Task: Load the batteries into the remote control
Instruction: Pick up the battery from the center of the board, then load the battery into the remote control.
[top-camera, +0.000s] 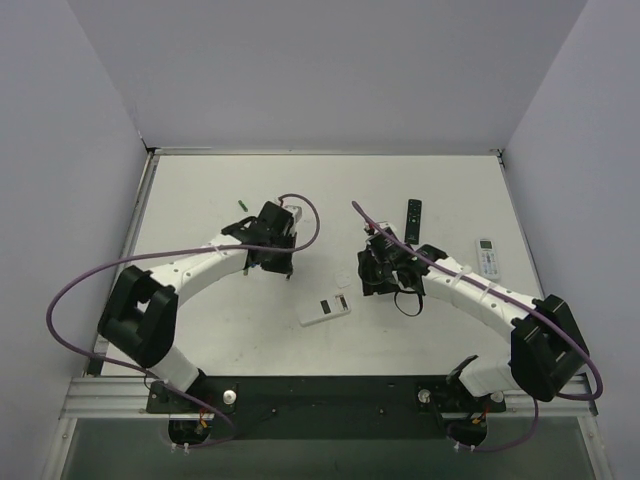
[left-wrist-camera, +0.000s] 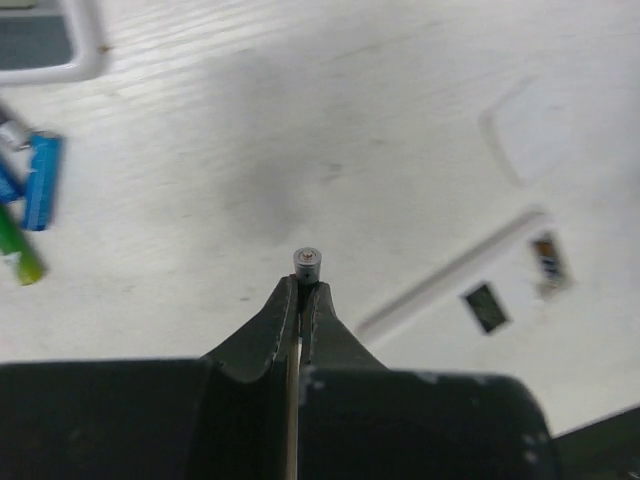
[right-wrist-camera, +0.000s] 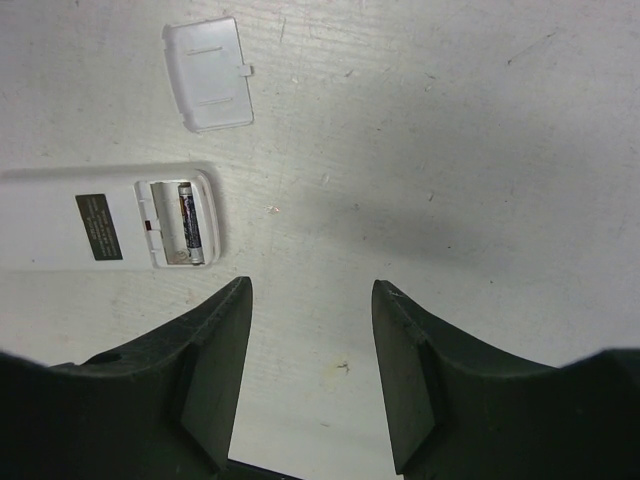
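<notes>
Your table (top-camera: 200, 190) is the biggest thing here: white, flat and a bit scuffed. Over it hang your two claws. The right claw (right-wrist-camera: 310, 288) has its dark fingers spread wide and holds nothing. The left claw (left-wrist-camera: 303, 292) is pressed together on a tiny battery (left-wrist-camera: 307, 259), pinching its side so one round metal end pokes out. The remote control (right-wrist-camera: 70, 215) lies on the table between the two arms, just beside the right claw. It is a small white plastic box, back side up, with a dark label. Its lid (right-wrist-camera: 208, 75), a thin white flap, is off and lies just beside it. The slot is open, another battery (right-wrist-camera: 190, 228) sits in it, and the place next to that one looks bare. The spare batteries (left-wrist-camera: 38, 180), blue and green, lie off to one side. I think a battery is light, hard and smooth, so it can slip or roll. Pinch it round its middle. The remote looks light too and may slide when you push, so hold it by its long edges.
</notes>
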